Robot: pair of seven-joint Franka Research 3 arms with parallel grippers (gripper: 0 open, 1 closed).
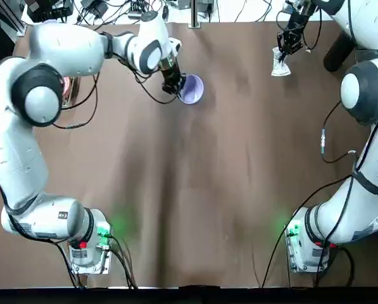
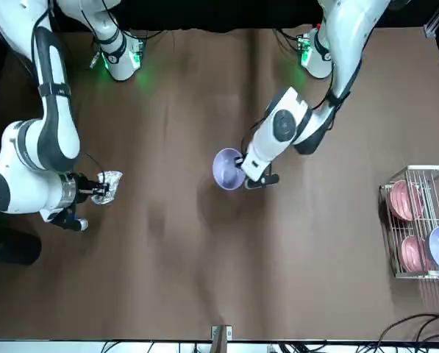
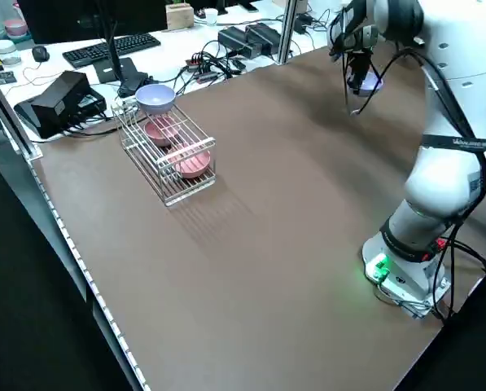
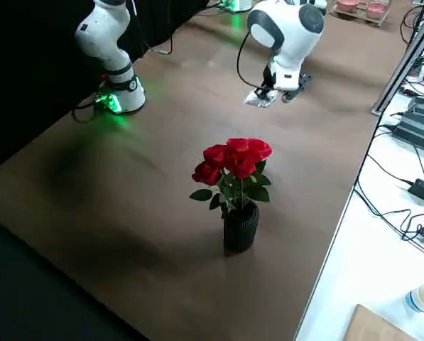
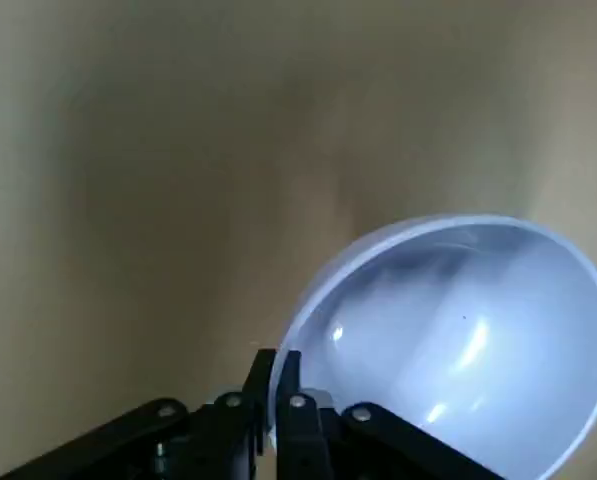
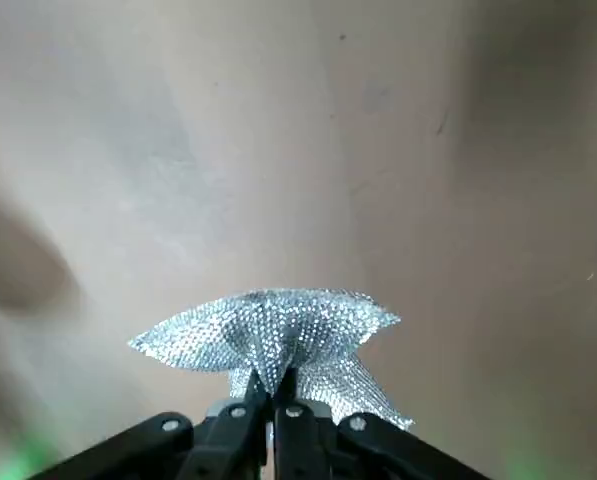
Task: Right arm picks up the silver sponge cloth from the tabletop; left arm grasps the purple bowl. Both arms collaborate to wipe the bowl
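Note:
The purple bowl (image 1: 192, 88) hangs tilted above the far middle of the table, its rim pinched by my left gripper (image 1: 174, 87), which is shut on it. The left wrist view shows the bowl's pale inside (image 5: 458, 340) beside the closed fingers (image 5: 288, 400). The silver sponge cloth (image 1: 280, 66) dangles from my right gripper (image 1: 283, 50) at the far right, lifted off the tabletop. It shows crumpled and glittery in the right wrist view (image 6: 273, 335), clamped at the fingertips (image 6: 278, 395). In the front view the bowl (image 2: 228, 169) and the cloth (image 2: 109, 184) are well apart.
A wire rack (image 2: 418, 224) with pink bowls and a lavender one stands at the table's left edge. A black vase of red roses (image 4: 238, 192) stands on the right side of the table. Cables and devices lie beyond the far edge (image 1: 132, 9).

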